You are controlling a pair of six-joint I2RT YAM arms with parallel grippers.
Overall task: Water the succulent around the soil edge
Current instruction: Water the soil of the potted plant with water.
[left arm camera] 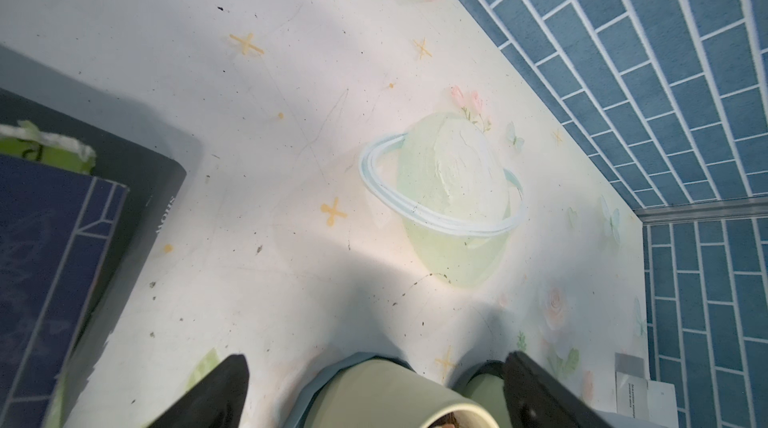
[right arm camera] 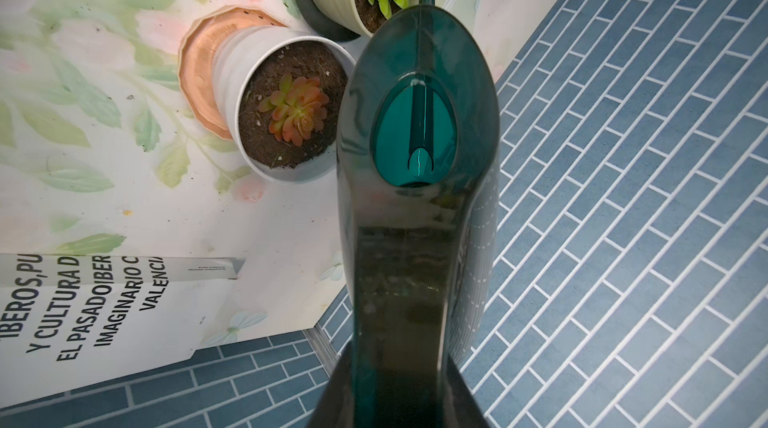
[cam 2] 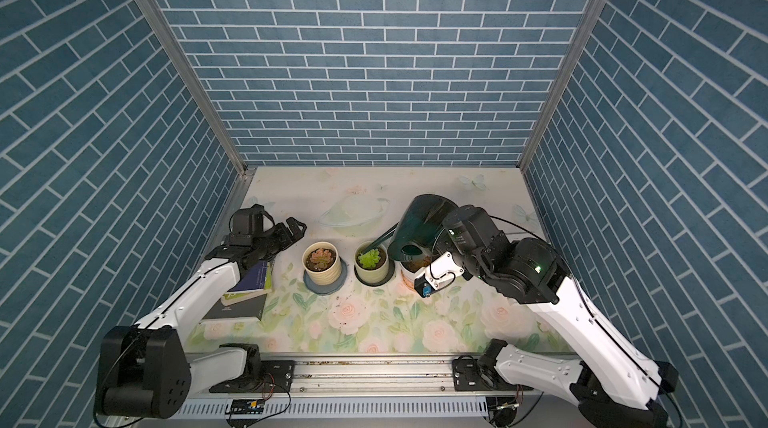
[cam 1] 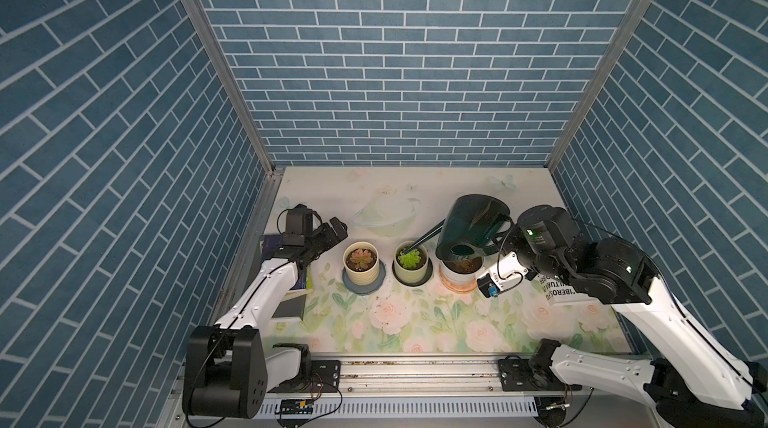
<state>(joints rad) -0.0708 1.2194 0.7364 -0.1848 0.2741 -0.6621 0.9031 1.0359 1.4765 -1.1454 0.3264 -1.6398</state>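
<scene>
Right tool [cam 1: 508, 237] is clenched on the handle of the dark teal watering can [cam 1: 469, 222], and the can is up off the desk [cam 1: 415, 322], tipped forward. From above, its body hides part of the white pot [right arm camera: 241, 60] on the right of the row, the one with the orange succulent [right arm camera: 295, 110] on a copper saucer [right arm camera: 199, 68].

The spout [cam 1: 428, 237] reaches across to the middle pot [cam 1: 409, 275]. Its tip sits over the far side of the soil, just beside the green succulent [cam 1: 409, 257] and not over the rosette's centre. Can't tell from here if any water is actually coming out.

Left tool [cam 1: 337, 229] is released, fingers spread wide, gripping nothing. It hangs near the cream pot [cam 1: 360, 276] with the pinkish succulent [cam 1: 360, 257], on the side away from the other pots, not touching it. My left arm crosses over a stack of books [cam 2: 249, 280] at the desk's left edge.

A white booklet [right arm camera: 83, 313] with Spanish print lies flat on the right, near the white pot.
</scene>
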